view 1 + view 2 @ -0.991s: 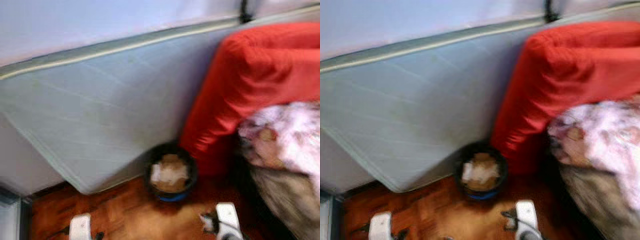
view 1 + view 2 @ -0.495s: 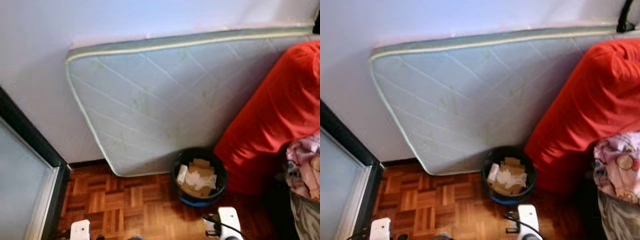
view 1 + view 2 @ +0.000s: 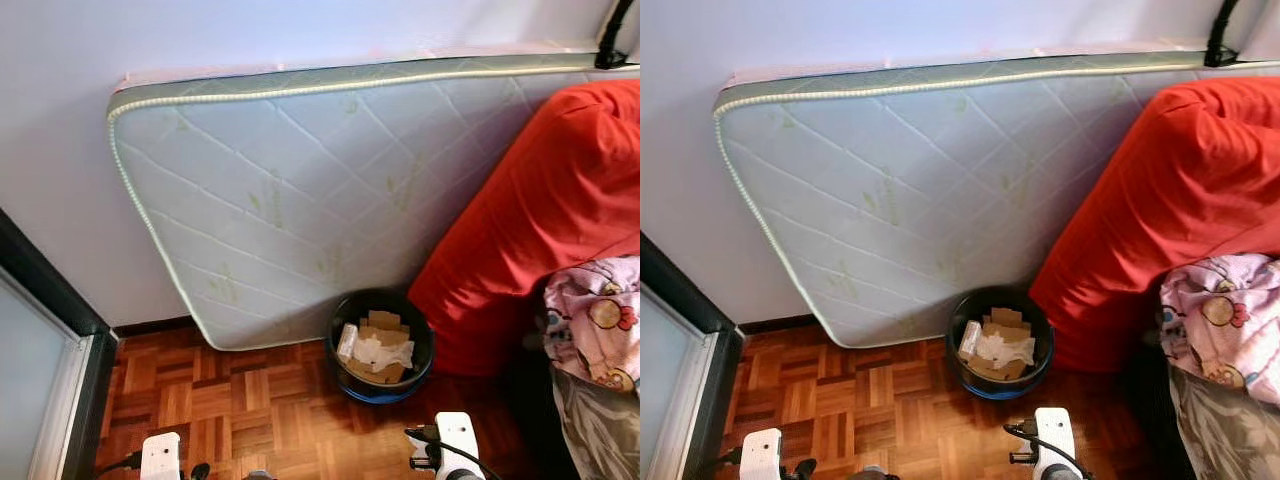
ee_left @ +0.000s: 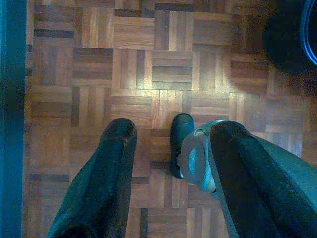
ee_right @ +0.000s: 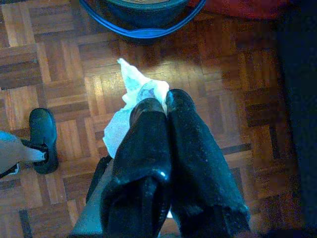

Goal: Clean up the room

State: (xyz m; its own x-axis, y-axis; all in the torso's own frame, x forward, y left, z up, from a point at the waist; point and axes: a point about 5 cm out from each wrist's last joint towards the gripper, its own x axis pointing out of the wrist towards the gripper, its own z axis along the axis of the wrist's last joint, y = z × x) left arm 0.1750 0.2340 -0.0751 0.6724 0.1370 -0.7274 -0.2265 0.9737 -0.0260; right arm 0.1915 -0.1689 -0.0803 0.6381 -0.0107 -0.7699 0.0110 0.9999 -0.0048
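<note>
A black bin [image 3: 380, 345] with a blue base stands on the parquet at the foot of the leaning mattress, holding cardboard pieces and crumpled white paper [image 3: 385, 352]. My right gripper [image 5: 165, 100] hangs low over the floor just short of the bin's blue rim [image 5: 143, 32], shut on a crumpled white tissue [image 5: 130, 85] that sticks out past the fingertips. My left gripper [image 4: 173, 129] hangs open above bare parquet with nothing between its fingers. Both white wrists [image 3: 455, 437] show at the bottom edge of the eye views.
A pale quilted mattress [image 3: 300, 190] leans on the wall. A big red cushion [image 3: 540, 200] and a heap of patterned cloth [image 3: 595, 320] crowd the right. A dark-framed glass door [image 3: 40, 370] is at the left. A person's foot in a black shoe [image 4: 181, 141] stands below the left gripper.
The camera has swung and steadied, so the mattress's left end and the glass door have come into view. The bin and cushion have not moved.
</note>
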